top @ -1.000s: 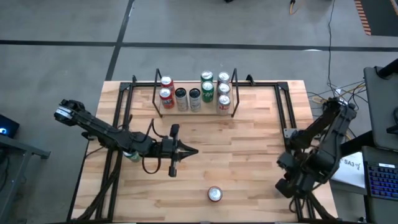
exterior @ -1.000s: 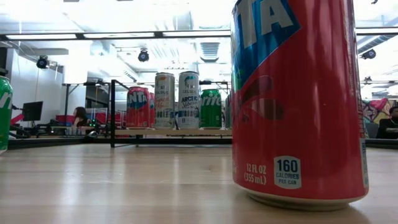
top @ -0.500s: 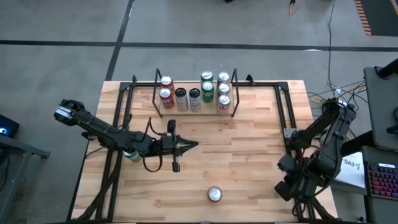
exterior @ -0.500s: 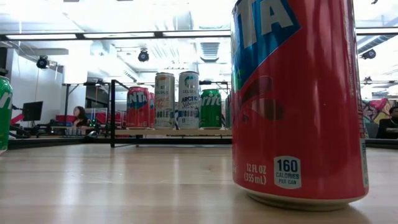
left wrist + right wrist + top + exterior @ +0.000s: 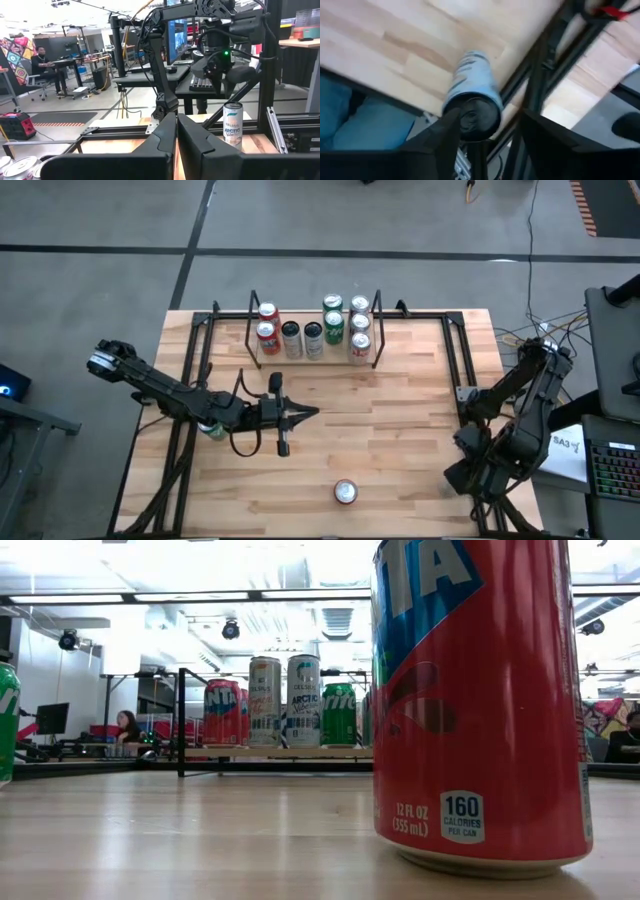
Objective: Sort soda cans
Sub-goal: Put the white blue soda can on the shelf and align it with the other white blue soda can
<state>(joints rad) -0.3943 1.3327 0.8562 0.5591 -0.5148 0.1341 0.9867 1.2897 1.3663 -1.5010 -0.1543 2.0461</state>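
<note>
Nine of the soda cans (image 5: 313, 337) stand in the black rack (image 5: 252, 330) at the far side of the table (image 5: 400, 440): red ones at one end, dark ones in the middle, green and silver ones at the other end. Three more are outside it. One red can (image 5: 345, 492) stands alone near the front edge, one green can (image 5: 210, 428) is half hidden under the left arm, and one silver-white can (image 5: 232, 132) stands at the right border, beside the frame rail.

Your right gripper (image 5: 487, 120) is over this silver-white can with its fingers apart, one on each side. I cannot tell if they touch it. Your left gripper (image 5: 305, 415) hovers over the middle of the table, fully closed and holding nothing.

I think the main risk is on the right. This can is very close to the table edge and the rail, so a finger coming down on its rim could push it over, and then it may roll off the wood. The left arm passes just above the green can, so a low swing could knock it too.

The surface is pale wood planks, smooth, so a fallen can will roll easily. Around the table you have grey floor, desks with screens, cables and a laptop (image 5: 610, 470) on the right, and a person (image 5: 42, 57) sitting far behind
</note>
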